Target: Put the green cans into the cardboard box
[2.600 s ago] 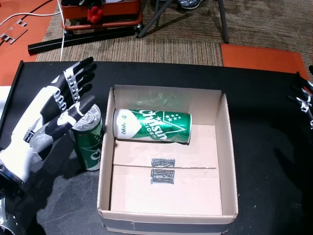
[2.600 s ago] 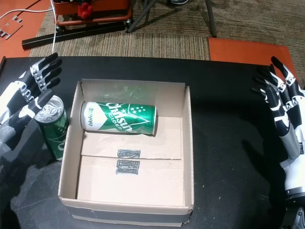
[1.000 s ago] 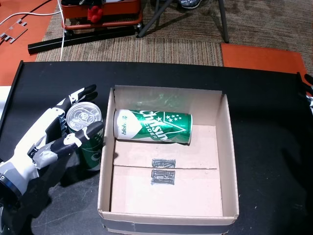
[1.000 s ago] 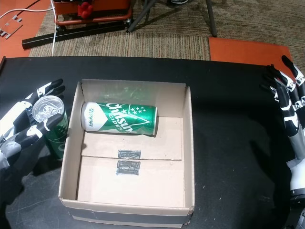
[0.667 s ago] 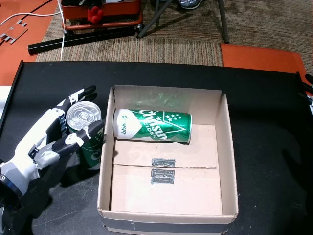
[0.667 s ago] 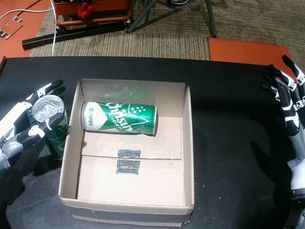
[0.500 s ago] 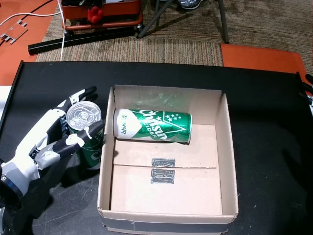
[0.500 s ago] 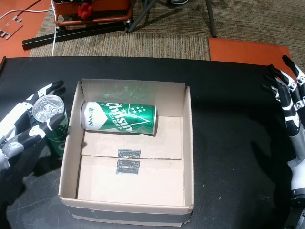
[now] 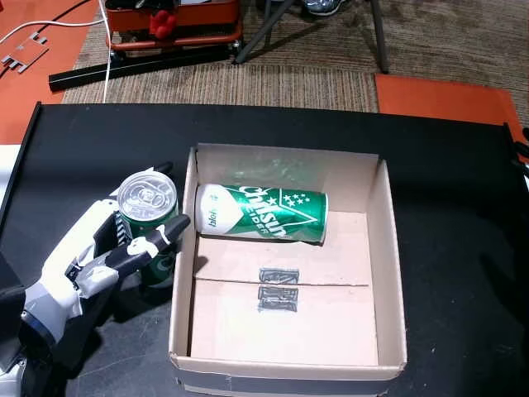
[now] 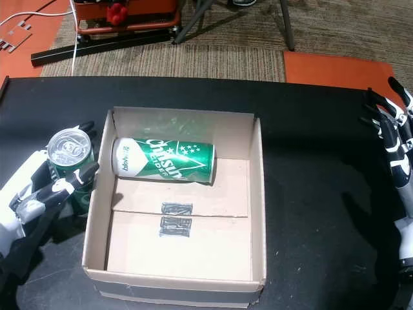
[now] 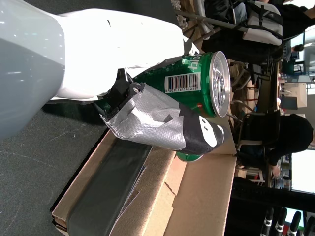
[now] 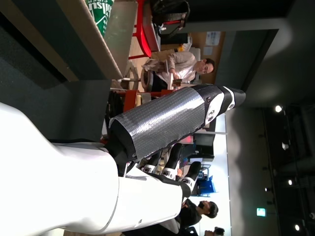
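One green can (image 9: 261,212) lies on its side against the far wall inside the open cardboard box (image 9: 390,256), seen in both head views (image 10: 163,160). A second green can (image 9: 150,222) stands upright just outside the box's left wall (image 10: 91,213). My left hand (image 9: 92,255) is open round it, thumb across its front. The left wrist view shows the can (image 11: 194,78) behind the taped thumb (image 11: 162,129), right beside the box (image 11: 147,196). My right hand (image 10: 395,139) hovers at the table's right edge, fingers spread, holding nothing.
The box sits mid-table on a black tabletop (image 9: 446,165). Beyond the far edge are striped carpet, orange mats, tripod legs and a red cart (image 9: 173,23). People sit in the background of the right wrist view (image 12: 184,66).
My left hand has lowered from above the can and come round its side, still open; the can now sits slightly nearer the box wall. The right hand has drifted outward to the right.
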Tool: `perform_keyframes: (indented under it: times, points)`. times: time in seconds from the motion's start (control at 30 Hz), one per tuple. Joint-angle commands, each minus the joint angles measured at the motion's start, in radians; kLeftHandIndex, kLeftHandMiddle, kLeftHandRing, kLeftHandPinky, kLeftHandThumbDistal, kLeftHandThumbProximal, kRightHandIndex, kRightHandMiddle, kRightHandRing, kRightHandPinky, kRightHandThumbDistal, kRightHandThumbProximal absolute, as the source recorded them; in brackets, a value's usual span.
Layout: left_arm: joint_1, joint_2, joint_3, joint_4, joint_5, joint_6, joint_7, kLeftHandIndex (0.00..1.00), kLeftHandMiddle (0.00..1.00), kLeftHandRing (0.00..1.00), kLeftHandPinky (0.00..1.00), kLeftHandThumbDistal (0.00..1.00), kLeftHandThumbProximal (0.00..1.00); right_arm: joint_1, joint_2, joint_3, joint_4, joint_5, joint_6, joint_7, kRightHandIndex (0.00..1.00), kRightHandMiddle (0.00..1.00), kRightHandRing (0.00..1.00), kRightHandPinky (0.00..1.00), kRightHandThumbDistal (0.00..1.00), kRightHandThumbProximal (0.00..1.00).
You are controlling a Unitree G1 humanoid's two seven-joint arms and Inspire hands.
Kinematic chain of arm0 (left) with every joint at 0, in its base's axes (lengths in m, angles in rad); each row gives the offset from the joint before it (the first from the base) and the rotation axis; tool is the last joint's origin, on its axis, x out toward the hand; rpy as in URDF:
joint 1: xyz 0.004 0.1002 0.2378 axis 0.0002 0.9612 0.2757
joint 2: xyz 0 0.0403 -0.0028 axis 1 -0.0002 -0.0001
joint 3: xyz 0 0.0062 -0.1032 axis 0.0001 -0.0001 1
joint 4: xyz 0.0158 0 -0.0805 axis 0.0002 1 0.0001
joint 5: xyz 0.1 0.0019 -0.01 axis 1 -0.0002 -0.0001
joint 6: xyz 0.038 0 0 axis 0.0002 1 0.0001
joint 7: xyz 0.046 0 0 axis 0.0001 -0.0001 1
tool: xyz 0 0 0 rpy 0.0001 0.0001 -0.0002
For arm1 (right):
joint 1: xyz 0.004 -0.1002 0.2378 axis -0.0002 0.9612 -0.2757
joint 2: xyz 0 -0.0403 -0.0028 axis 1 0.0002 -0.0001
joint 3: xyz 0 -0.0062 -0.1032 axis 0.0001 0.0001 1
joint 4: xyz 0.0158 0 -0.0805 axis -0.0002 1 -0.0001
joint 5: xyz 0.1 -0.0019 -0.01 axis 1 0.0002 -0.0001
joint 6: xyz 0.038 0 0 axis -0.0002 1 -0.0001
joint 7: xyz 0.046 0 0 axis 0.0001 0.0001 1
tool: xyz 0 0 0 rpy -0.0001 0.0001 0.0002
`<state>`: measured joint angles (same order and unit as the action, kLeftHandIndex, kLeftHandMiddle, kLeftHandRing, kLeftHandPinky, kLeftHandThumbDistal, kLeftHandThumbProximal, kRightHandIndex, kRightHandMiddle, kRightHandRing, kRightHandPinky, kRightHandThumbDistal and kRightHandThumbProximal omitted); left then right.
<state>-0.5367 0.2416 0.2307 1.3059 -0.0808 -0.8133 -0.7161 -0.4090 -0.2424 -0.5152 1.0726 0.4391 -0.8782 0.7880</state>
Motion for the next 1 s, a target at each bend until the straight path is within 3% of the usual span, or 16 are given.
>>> perform_keyframes:
  times: [0.0, 0.7, 0.83, 0.97]
  points:
    - [0.019, -0.007, 0.0, 0.008, 0.005, 0.008, -0.006, 1.0, 1.0, 1.0, 1.0, 0.86, 0.55, 0.013, -0.011, -0.005, -0.007, 0.022, 0.004, 0.008, 0.7, 0.72, 0.76, 0.88, 1.0, 0.61]
    - [0.019, -0.012, 0.045, 0.006, -0.031, 0.029, -0.024, 1.0, 1.0, 0.99, 0.98, 0.86, 0.5, 0.023, -0.011, -0.014, -0.019, 0.031, 0.006, 0.01, 0.69, 0.71, 0.75, 0.86, 1.0, 0.59]
    - [0.02, -0.015, 0.064, 0.005, -0.047, 0.023, -0.031, 1.0, 0.95, 0.92, 0.89, 0.74, 0.44, 0.024, -0.009, -0.011, -0.024, 0.028, 0.001, -0.003, 0.69, 0.71, 0.75, 0.86, 1.0, 0.58]
    - [0.019, -0.032, 0.106, 0.005, -0.081, 0.028, -0.024, 0.91, 0.81, 0.73, 0.67, 0.44, 0.18, 0.022, -0.008, -0.012, -0.022, 0.034, 0.002, -0.005, 0.68, 0.7, 0.73, 0.83, 1.0, 0.55]
